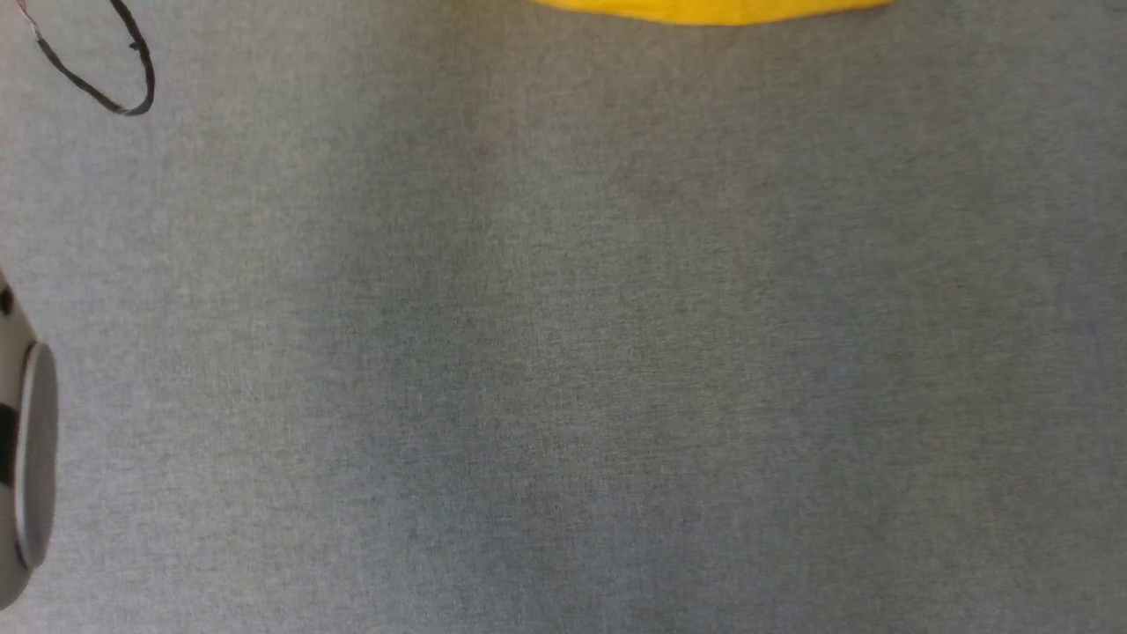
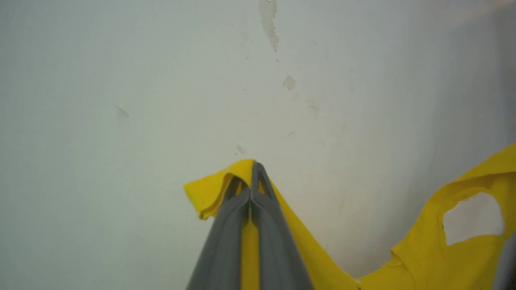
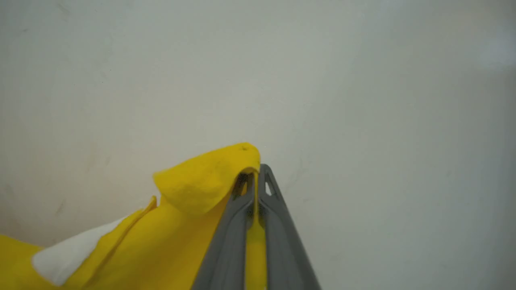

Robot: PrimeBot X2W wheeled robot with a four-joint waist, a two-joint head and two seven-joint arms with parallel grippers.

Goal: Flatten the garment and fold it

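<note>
The bright yellow garment (image 1: 704, 9) shows as a thin strip at the top edge of the head view, above the grey cloth surface. In the left wrist view my left gripper (image 2: 252, 171) is shut on a fold of the garment (image 2: 209, 193), which hangs off to the right with a white sleeve patch (image 2: 473, 217). In the right wrist view my right gripper (image 3: 258, 173) is shut on another yellow fold of the garment (image 3: 201, 181), and a white patch (image 3: 68, 253) lies at the lower left. Both grippers face a pale wall.
A grey fabric-covered surface (image 1: 563, 352) spreads across the head view. A thin black loop of cable (image 1: 97, 62) lies at its upper left. A pale rounded part of my body (image 1: 26, 458) shows at the left edge. The wall (image 2: 278, 40) has chipped paint.
</note>
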